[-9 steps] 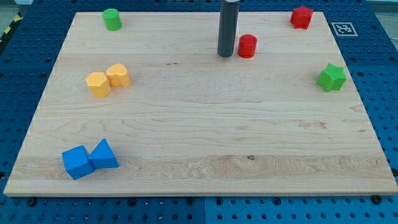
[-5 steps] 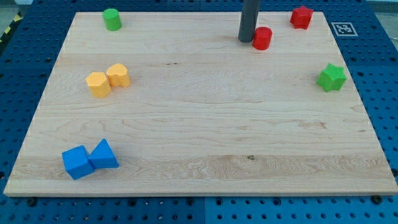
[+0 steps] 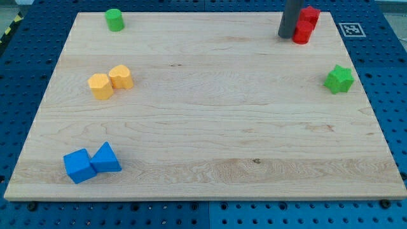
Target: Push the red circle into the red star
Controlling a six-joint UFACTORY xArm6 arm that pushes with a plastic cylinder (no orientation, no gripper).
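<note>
Rod upright, my tip (image 3: 287, 35) down on the board (image 3: 203, 127), pressed against the red circle (image 3: 302, 34) at its nine o'clock. No pincer here. Circle touching red star (image 3: 310, 15) at one o'clock.

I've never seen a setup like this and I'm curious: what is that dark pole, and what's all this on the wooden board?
One camera looks down on a wooden board. The pole is a robot arm's rod; it grips nothing, only pushes. My tip touches the left side of the red circle, which sits against the red star at the view's top right. Also there: a green cylinder, a green star, two yellow blocks and two blue blocks.
</note>
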